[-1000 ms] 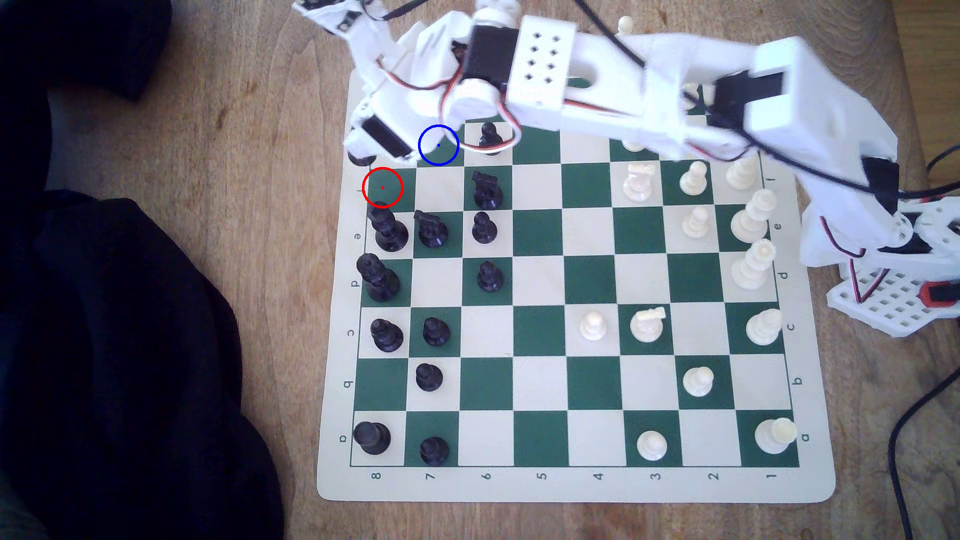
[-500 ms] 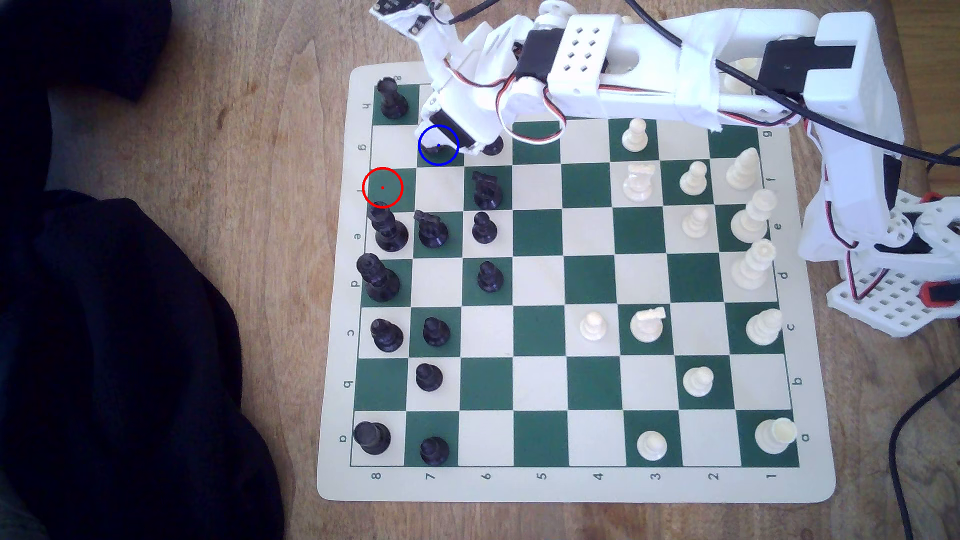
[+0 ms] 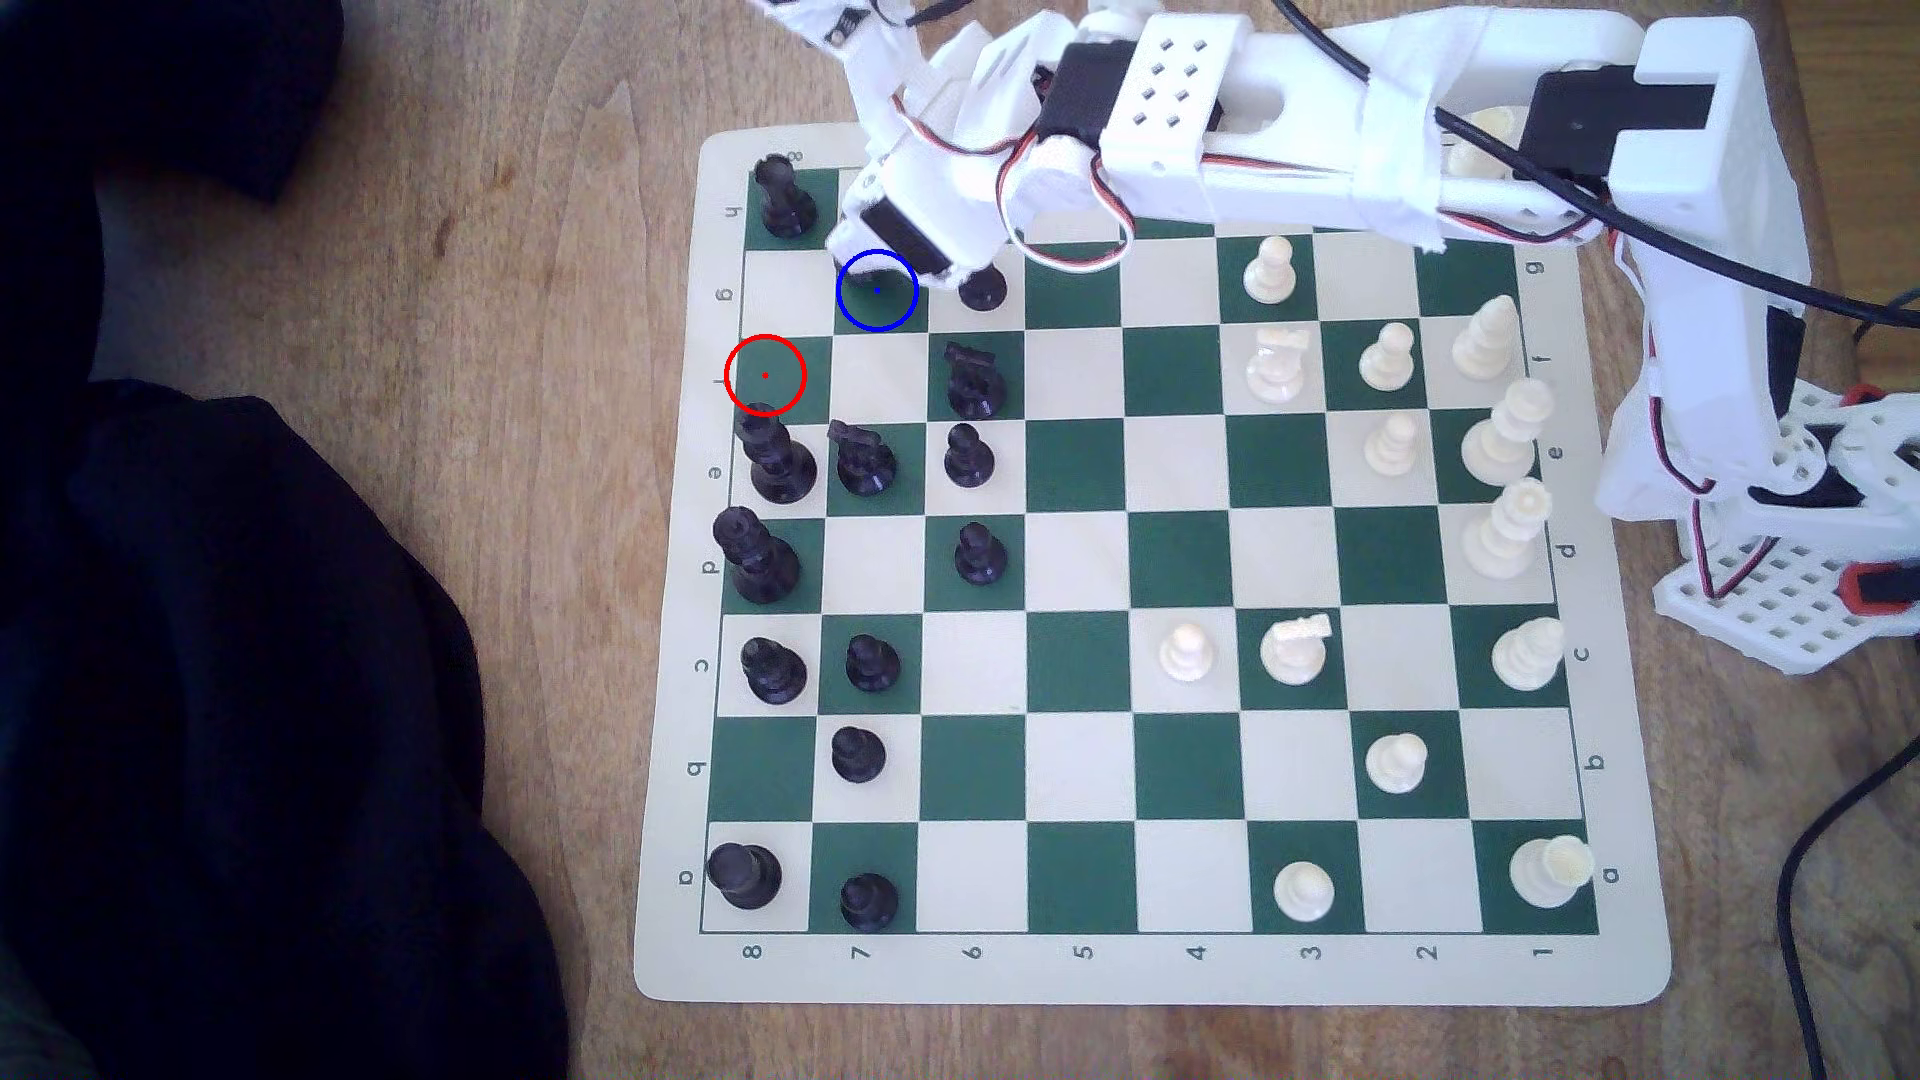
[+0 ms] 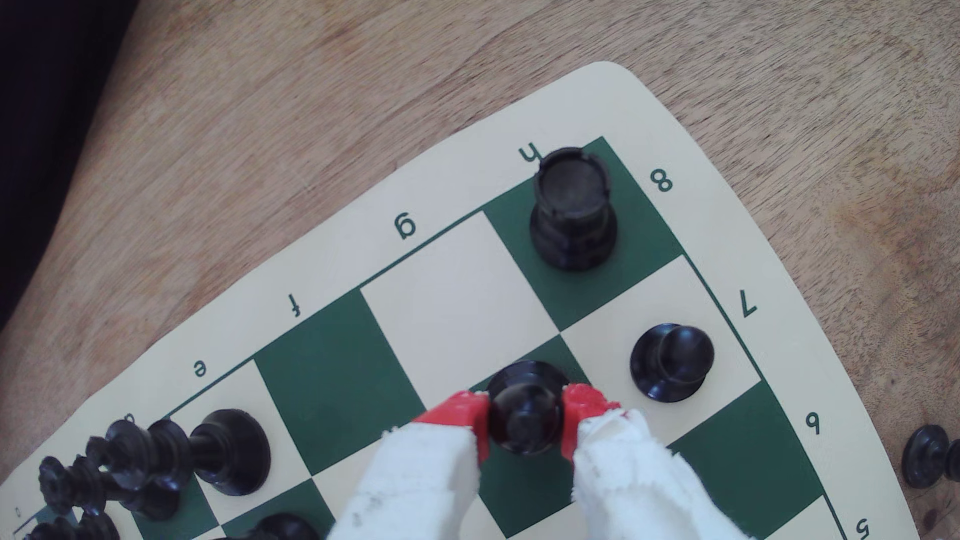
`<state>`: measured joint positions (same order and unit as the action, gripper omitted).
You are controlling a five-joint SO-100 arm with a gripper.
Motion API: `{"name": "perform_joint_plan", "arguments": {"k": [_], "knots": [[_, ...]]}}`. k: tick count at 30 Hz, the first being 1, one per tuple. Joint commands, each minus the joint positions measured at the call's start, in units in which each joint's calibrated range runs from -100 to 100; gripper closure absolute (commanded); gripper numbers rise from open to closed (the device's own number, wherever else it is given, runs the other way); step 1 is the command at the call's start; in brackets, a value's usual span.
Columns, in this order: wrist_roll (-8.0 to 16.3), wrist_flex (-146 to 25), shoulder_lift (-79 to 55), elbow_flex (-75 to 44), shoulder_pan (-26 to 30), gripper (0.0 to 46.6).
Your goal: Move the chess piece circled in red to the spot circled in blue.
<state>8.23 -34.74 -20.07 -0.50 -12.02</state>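
Bishop | clamped between red fingertips of gripper, lower centre of wrist view | base over dark green blue-circled spot, exterior upper left | likely being set down, release not yet done

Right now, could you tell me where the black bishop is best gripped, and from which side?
Grip the black bishop on its slim upper body, coming down from above, as the gripper does now with a red pad on each side. It stands upright and round, and the top approach avoids the neighbouring black pawn.
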Motion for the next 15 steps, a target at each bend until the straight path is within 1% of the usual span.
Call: {"name": "perform_joint_plan", "arguments": {"k": [1, 15], "knots": [[-0.59, -0.15, 2.24, -1.86, 0.41, 46.2], [-2.00, -1.79, -0.48, -2.77, -0.30, 45.7]]}}
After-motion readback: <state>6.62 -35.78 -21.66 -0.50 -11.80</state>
